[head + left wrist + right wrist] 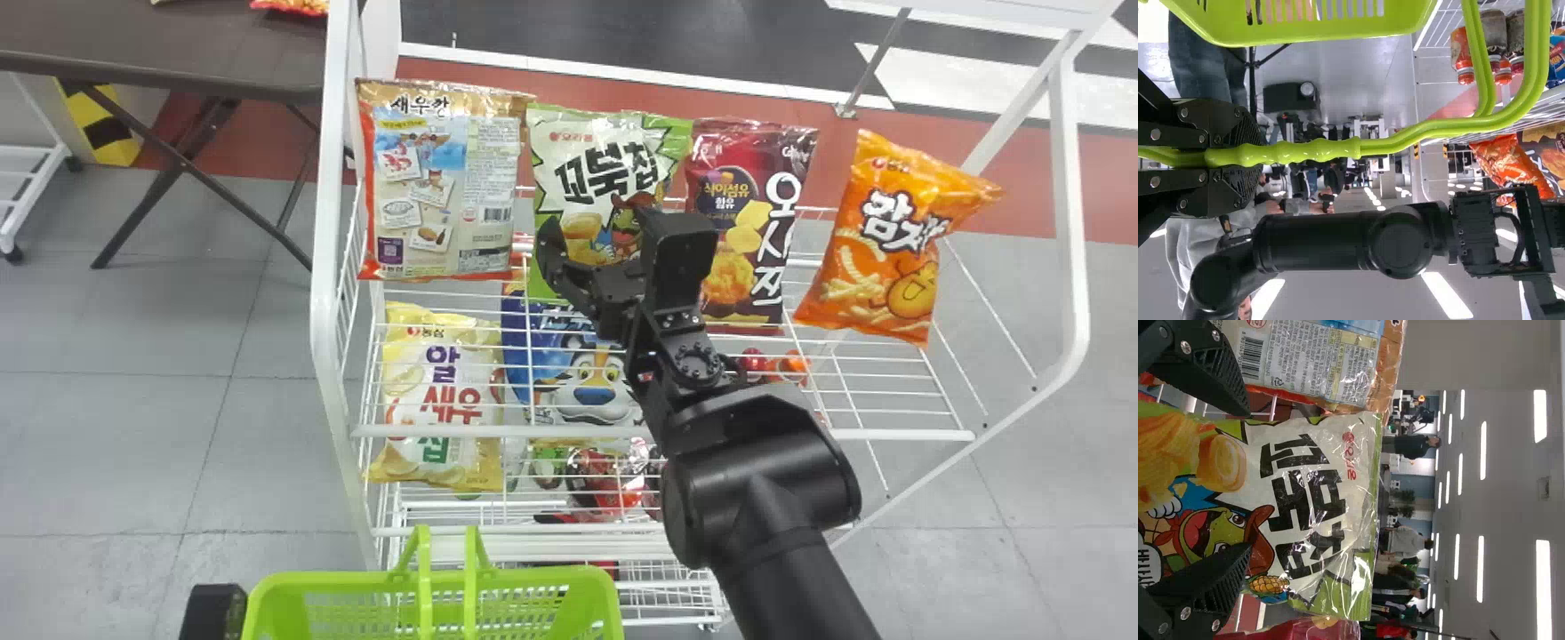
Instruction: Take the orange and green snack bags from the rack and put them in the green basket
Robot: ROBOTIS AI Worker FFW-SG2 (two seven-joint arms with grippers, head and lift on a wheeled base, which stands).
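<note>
On the white rack (325,302), a glossy green bag (605,164) is being faced by the open right gripper (1249,480), a lime plastic basket (338,582) being clamped by the left gripper (1257,156), likely for loading.

From my head I look forward and down on the white wire rack (322,284), standing back enough to take in its shelves and part of the green basket (311,582) at the bottom edge. My left wrist camera sits close to that basket's handle (1318,151), looking sideways-on past my right arm (1318,240) into the room; my head shares basket and arm. My right wrist camera faces the green snack bag (1305,513) close up, a front my head also sees.
</note>
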